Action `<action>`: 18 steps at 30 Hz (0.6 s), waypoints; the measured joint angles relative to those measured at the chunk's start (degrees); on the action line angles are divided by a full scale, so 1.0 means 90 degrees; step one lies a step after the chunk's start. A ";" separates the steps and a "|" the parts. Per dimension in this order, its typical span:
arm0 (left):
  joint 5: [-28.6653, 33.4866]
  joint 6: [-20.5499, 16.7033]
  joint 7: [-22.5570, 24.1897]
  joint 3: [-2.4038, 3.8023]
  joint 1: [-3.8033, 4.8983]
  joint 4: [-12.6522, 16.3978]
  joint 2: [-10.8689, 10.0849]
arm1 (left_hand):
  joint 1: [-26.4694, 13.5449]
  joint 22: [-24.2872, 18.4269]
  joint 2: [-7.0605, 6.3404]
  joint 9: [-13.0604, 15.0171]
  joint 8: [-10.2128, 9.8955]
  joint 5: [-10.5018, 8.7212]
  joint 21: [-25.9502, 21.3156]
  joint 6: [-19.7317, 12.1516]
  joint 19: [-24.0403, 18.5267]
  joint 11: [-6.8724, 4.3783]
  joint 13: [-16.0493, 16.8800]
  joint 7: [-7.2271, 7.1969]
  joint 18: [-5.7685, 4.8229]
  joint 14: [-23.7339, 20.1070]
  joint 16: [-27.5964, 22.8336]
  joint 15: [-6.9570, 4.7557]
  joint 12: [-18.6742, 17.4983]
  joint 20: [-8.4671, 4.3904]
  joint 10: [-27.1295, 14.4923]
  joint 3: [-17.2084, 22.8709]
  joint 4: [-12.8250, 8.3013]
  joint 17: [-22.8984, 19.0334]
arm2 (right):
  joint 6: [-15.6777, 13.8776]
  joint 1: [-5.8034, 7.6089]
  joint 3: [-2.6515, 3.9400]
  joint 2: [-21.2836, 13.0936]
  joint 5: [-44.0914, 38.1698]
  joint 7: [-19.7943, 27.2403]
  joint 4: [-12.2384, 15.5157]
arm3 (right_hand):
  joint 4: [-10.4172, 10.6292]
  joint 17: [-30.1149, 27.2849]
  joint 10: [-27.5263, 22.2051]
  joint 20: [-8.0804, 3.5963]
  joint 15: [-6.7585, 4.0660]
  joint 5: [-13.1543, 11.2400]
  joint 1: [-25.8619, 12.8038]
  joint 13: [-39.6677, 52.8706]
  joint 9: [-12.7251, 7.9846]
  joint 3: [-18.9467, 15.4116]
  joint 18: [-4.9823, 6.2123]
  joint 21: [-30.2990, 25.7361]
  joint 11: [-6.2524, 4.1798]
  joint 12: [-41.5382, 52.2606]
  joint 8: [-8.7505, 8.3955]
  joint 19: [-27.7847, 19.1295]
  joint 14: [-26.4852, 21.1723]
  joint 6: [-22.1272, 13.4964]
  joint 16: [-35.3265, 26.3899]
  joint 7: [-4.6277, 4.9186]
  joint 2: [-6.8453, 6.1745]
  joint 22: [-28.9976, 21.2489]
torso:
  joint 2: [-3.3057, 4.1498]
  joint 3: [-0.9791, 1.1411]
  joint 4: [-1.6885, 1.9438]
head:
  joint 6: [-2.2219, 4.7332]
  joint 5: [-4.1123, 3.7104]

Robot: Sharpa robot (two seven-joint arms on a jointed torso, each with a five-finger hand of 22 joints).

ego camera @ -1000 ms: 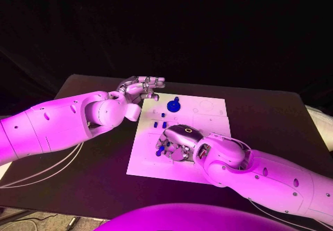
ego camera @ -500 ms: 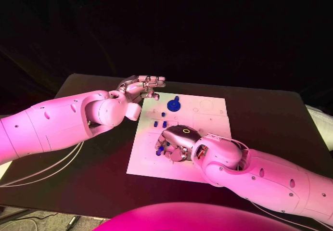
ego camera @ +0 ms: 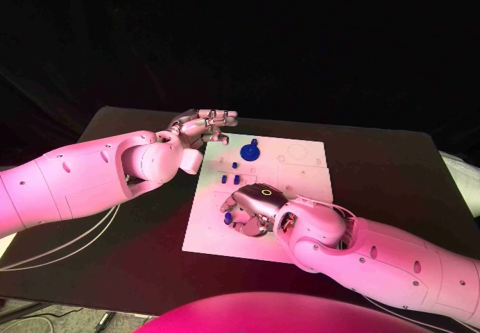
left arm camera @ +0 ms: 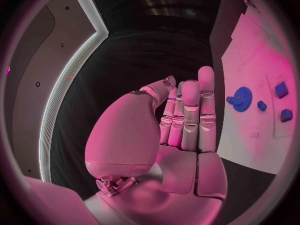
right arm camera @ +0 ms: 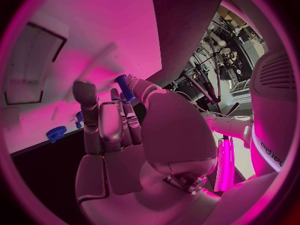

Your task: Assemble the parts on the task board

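Note:
The white task board (ego camera: 300,168) lies mid-table. My right hand (ego camera: 252,208) hovers low over its left-middle part, opening around a small blue peg (right arm camera: 123,87) between thumb and a finger; the same peg (ego camera: 229,218) shows at the fingertips in the head view. A blue gear (ego camera: 250,150) stands on the board's far part, with three small blue parts (ego camera: 232,177) between it and my right hand. My left hand (ego camera: 205,126) floats off the board's far left corner, holding nothing. In the left wrist view its fingers (left arm camera: 187,110) are stretched out side by side.
The black table (ego camera: 400,173) surrounds the board, with bare room to its right. My left forearm (ego camera: 90,177) crosses the table's left side. The gear (left arm camera: 240,98) and small parts (left arm camera: 281,89) lie on the board (left arm camera: 250,50) beside my left hand.
My right hand has crept slightly toward the board's near left while opening around the peg. The left hand has not moved.

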 measured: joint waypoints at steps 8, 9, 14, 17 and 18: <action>0.0000 0.0016 -0.0005 0.0000 -0.0001 -0.0017 -0.0005 | 0.0000 0.0000 0.0000 0.0000 0.0000 0.0000 0.0000 0.0000 0.0000 0.0000 0.0000 0.0000 0.0000 -0.0021 0.0000 0.0021 0.0000 0.0000 0.0000 -0.0027 -0.0027 -0.0024 | -0.0516 -0.0056 0.0045 -0.0358 0.0047 -0.0009 0.0405 | -0.0001 -0.0106 -0.0027 0.0034 0.0000 0.0033 0.0000 0.0021 0.0021 -0.0268 0.0000 0.0000 0.0008 0.0169 0.0000 0.0034 0.0000 0.0059 -0.0063 0.0059 0.0000 0.0059 | -0.0001 0.0009 -0.0003 | 0.0020 -0.0031; 0.0000 0.0019 -0.0006 0.0000 -0.0002 -0.0024 -0.0007 | 0.0000 0.0000 0.0000 0.0000 0.0000 0.0000 0.0000 0.0000 0.0000 0.0000 0.0000 0.0000 0.0000 -0.0021 0.0000 0.0021 0.0000 0.0000 0.0000 -0.0027 -0.0027 -0.0024 | -0.0626 -0.0061 0.0096 -0.0466 0.0074 -0.0006 0.0515 | 0.0007 -0.0113 -0.0003 0.0034 0.0000 0.0037 0.0000 0.0021 0.0020 -0.0293 0.0000 0.0000 -0.0015 0.0202 0.0000 0.0034 0.0000 0.0059 -0.0063 0.0058 0.0000 0.0059 | -0.0001 0.0009 -0.0007 | 0.0026 -0.0038; 0.0000 0.0027 -0.0011 -0.0003 -0.0007 -0.0045 -0.0015 | 0.0000 0.0000 0.0000 0.0000 0.0000 0.0000 0.0000 0.0000 0.0000 0.0000 0.0000 0.0000 0.0000 -0.0040 0.0000 0.0003 0.0000 0.0000 0.0000 -0.0027 -0.0027 -0.0029 | -0.0988 -0.0058 0.0401 -0.1078 0.0303 -0.0001 0.1024 | 0.0008 -0.0120 0.0315 -0.0003 0.0000 0.0073 0.0041 0.0047 0.0020 -0.0381 0.0000 0.0017 -0.0066 0.0405 0.0000 0.0070 0.0000 0.0141 -0.0063 0.0077 0.0046 0.0088 | -0.0009 0.0010 -0.0027 | 0.0069 -0.0102; 0.0000 0.0032 -0.0015 -0.0009 -0.0009 -0.0047 -0.0022 | 0.0000 0.0000 0.0000 0.0000 0.0000 0.0000 0.0000 0.0000 0.0000 0.0000 0.0000 0.0000 0.0000 -0.0045 0.0000 0.0000 0.0000 0.0000 0.0000 -0.0027 -0.0027 -0.0029 | -0.1091 -0.0050 0.0545 -0.1620 0.0619 -0.0049 0.1305 | 0.0070 0.0039 0.0868 -0.0046 -0.0030 0.0073 -0.0037 0.0106 0.0045 -0.0444 0.0000 0.0156 -0.0130 0.0682 0.0055 0.0208 -0.0024 0.0321 0.0025 0.0049 0.0124 0.0272 | -0.0022 0.0012 -0.0045 | 0.0097 -0.0180; 0.0000 0.0034 -0.0016 -0.0011 -0.0010 -0.0046 -0.0027 | 0.0000 0.0000 0.0000 0.0000 0.0000 0.0000 0.0000 0.0000 0.0000 0.0000 0.0000 0.0000 0.0000 -0.0045 0.0000 0.0000 0.0000 0.0000 0.0000 -0.0027 -0.0027 -0.0029 | -0.1113 -0.0049 0.0572 -0.1774 0.0740 -0.0077 0.1359 | 0.0095 0.0190 0.1105 -0.0064 -0.0075 0.0073 -0.0043 0.0143 0.0054 -0.0469 0.0000 0.0264 -0.0166 0.0795 0.0083 0.0293 -0.0023 0.0392 0.0132 0.0048 0.0130 0.0440 | -0.0025 0.0012 -0.0053 | 0.0104 -0.0201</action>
